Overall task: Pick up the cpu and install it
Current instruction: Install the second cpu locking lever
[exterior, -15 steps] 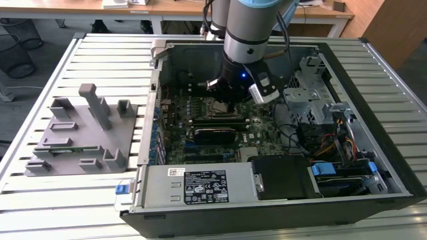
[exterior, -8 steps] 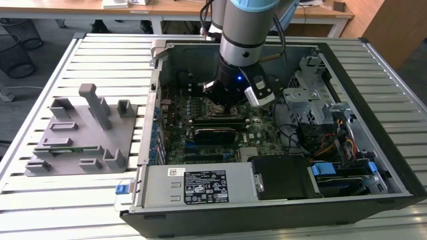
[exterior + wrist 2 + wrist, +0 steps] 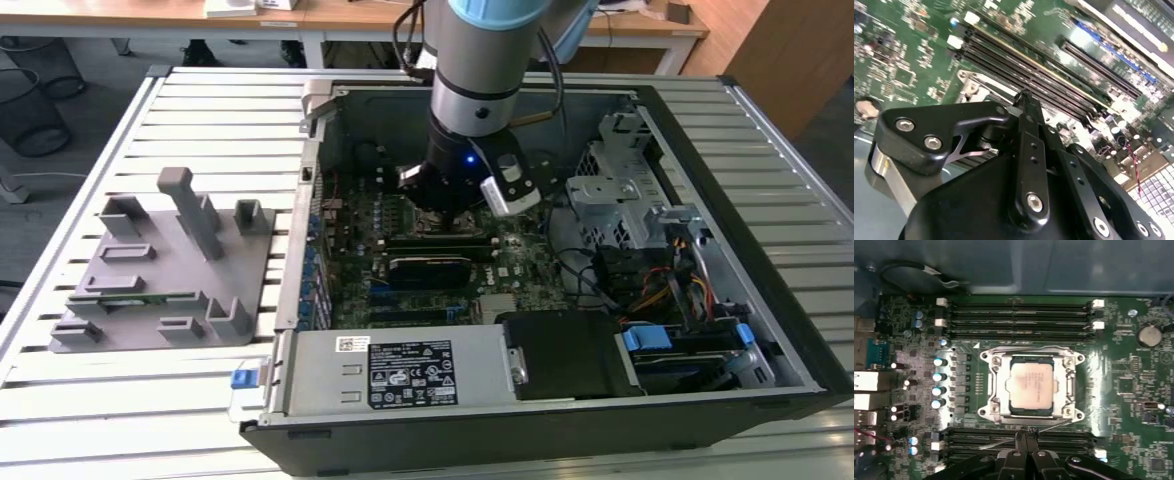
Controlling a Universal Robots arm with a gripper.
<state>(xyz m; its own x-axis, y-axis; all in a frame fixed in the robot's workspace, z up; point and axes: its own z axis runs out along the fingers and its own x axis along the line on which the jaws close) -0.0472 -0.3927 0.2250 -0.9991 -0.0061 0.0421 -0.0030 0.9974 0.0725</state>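
Gripper: the gripper (image 3: 1030, 432) is hanging low inside the case, fingers pinched together with nothing between them, so it's closed and carrying nothing. In the second wrist view its fingertip (image 3: 1024, 97) is sitting just over the board.
CPU: the cpu (image 3: 1033, 384) is already lying flat in the socket (image 3: 1070, 385), silver top facing up, metal frame sitting round it. It's close to the closed fingertips but not touching them.
Lever: a thin metal lever (image 3: 1004, 441) is sticking out from the socket across the nearby slots, right beside the fingertips.
Memory slots: black memory slots (image 3: 1019, 315) are running along both sides of the socket.
Motherboard: the green motherboard (image 3: 521, 255) is filling the case floor under the arm.
Case: the computer case (image 3: 787, 330) is lying open on a slatted table (image 3: 120, 400).
Grey fixture: a grey fixture (image 3: 147, 280) is sitting on the exterior view's left, well apart from the gripper.
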